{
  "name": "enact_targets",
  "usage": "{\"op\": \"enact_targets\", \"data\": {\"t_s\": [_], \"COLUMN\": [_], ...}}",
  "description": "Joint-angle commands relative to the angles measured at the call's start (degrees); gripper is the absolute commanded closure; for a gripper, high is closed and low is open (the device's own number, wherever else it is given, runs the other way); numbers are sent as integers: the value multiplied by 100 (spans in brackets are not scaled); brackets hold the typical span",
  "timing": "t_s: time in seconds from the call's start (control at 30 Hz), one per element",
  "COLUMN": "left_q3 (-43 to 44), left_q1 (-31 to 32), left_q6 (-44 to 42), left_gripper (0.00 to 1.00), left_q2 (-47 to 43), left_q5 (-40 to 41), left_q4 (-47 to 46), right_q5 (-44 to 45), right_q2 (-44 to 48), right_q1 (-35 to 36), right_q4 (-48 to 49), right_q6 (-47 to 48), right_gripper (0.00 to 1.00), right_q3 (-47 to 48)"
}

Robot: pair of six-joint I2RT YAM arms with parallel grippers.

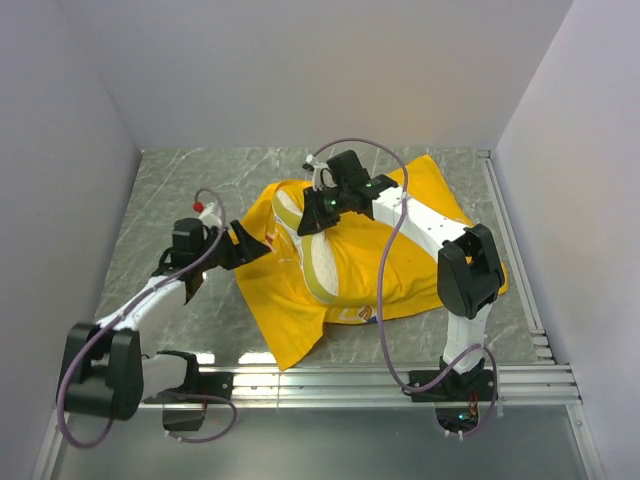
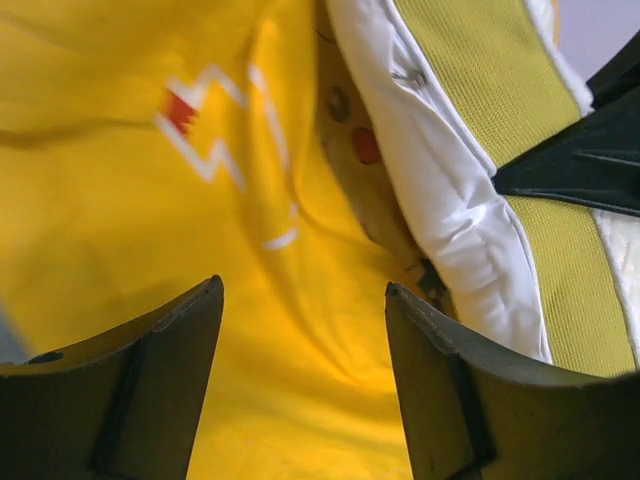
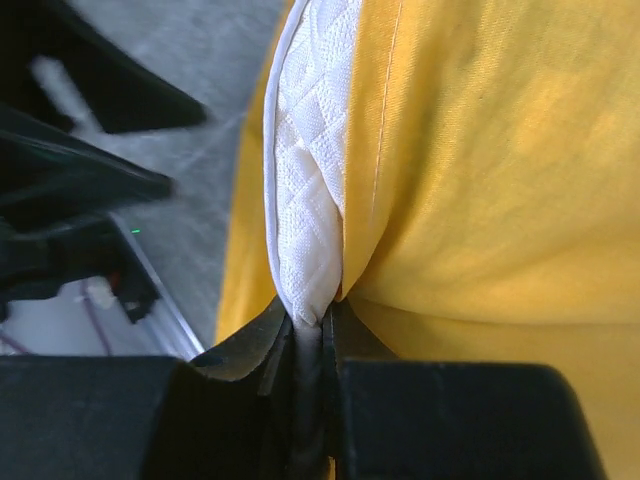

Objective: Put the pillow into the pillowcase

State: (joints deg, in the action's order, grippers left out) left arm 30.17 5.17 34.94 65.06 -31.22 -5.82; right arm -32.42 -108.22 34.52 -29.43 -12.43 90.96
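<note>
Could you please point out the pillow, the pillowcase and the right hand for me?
pillow (image 3: 305, 200): right wrist view, white quilted face.
pillowcase (image 2: 120, 250): left wrist view, plain yellow fabric.
right hand (image 3: 311, 310): right wrist view, between its fingertips.

The 2 arms reach forward and inward, left gripper (image 2: 302, 292) spread apart, right gripper (image 3: 312, 316) pinched nearly closed.

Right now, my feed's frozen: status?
Right gripper shut on pillow edge. Left gripper open over pillowcase. Pillow partly inside. Cable hangs across pillowcase.
</note>
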Motion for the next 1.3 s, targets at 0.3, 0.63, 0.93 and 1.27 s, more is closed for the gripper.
{"op": "enact_targets", "data": {"t_s": [0.3, 0.63, 0.93, 1.27], "left_q3": [305, 700, 2008, 2186], "left_q1": [1644, 2163, 2287, 2050], "left_q6": [1551, 1323, 1042, 356], "left_gripper": [32, 27, 29, 66], "left_q2": [1483, 2361, 3897, 4182], "left_q5": [1231, 2761, 3228, 3579], "left_q4": [-2019, -921, 563, 1329], "right_q5": [-1758, -1829, -2189, -2286], "right_q2": [223, 275, 355, 794], "right_q1": [-42, -25, 63, -253], "right_q4": [1458, 2160, 3221, 3636], "right_q6": [-1279, -2184, -3264, -3705], "right_gripper": [100, 100, 100, 100], "right_q3": [-219, -500, -948, -1615]}}
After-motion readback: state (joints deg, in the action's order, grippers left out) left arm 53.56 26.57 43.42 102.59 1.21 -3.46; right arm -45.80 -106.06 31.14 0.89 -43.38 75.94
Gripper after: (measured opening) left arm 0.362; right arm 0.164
